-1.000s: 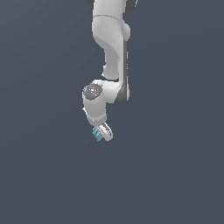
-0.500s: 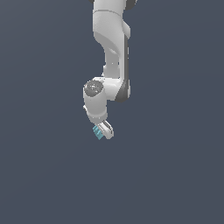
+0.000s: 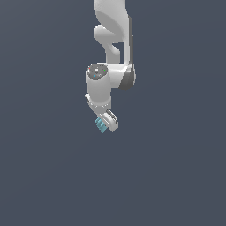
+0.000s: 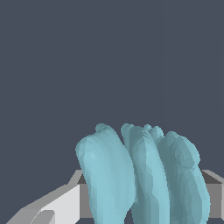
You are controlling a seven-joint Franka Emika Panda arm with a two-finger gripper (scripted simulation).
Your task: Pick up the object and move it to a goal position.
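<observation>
The object is a small light teal lump with parallel finger-like ridges. In the exterior view it [image 3: 101,125] sits at the tip of my white gripper [image 3: 106,123], held up off the dark grey floor. In the wrist view the object [image 4: 140,175] fills the near field between the grey fingers [image 4: 57,203]. The gripper is shut on it. The white arm reaches down from above, the wrist tilted toward the exterior view's right.
A plain dark grey surface [image 3: 176,176] fills both views. No goal marker shows.
The wrist and gripper have moved a little toward the exterior view's right and up, still carrying the teal object.
</observation>
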